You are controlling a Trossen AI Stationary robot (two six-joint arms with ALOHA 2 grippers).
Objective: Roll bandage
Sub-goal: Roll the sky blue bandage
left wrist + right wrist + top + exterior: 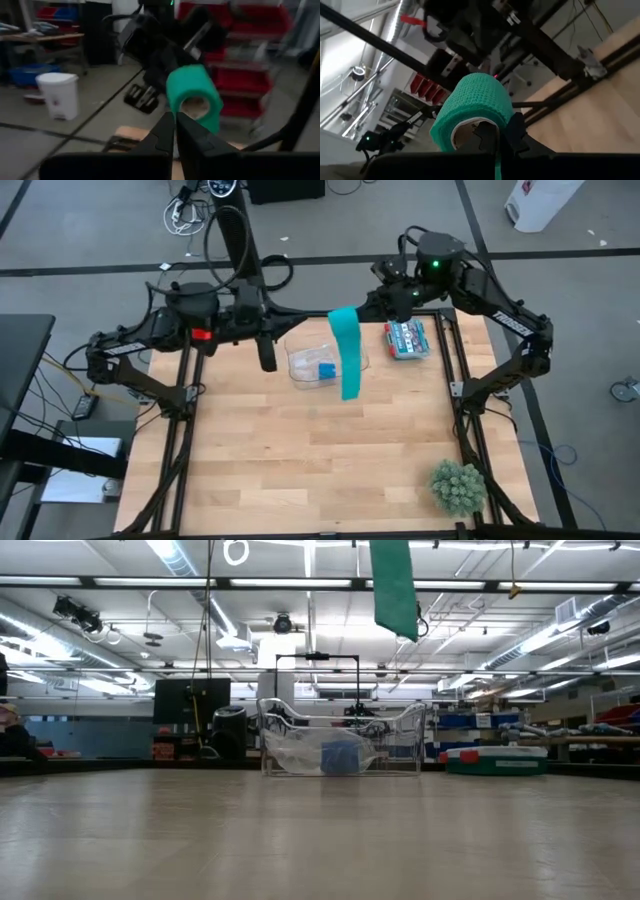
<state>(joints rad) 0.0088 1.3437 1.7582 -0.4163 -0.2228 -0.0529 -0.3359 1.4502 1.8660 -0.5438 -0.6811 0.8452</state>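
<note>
A: Where is the bandage (347, 352)?

B: Off the table (300, 450), in the air above its far edge. The teal strip hangs from the right gripper (372, 308), and in the high view its loose tail falls across the clear plastic container (305, 366) near the middle of the far edge. In the low view only the hanging end (394, 585) shows, dangling well above the container (340, 745).

A: Is the right gripper clamped on it?

B: Yes. In the right wrist view the fingers (512, 135) are pressed together on the edge of a teal coil (475, 107) wound on a pale core. The left wrist view shows the same coil (192, 95) from the other side, with the right arm dark behind it.

A: And the left gripper (268, 352)?

B: It is raised over the far edge, just beside the container and short of the strip. In its own wrist view the two fingers (162, 137) stand nearly together with only a slit between them, right below the coil. I cannot tell whether they touch it; nothing is gripped between them.

A: What else is on the table?

B: A small blue block (326, 369) inside the container, a packet with red, blue and teal (405, 338) near the far right corner, and a spiky green plant ball (458, 486) by the near right corner.
</note>
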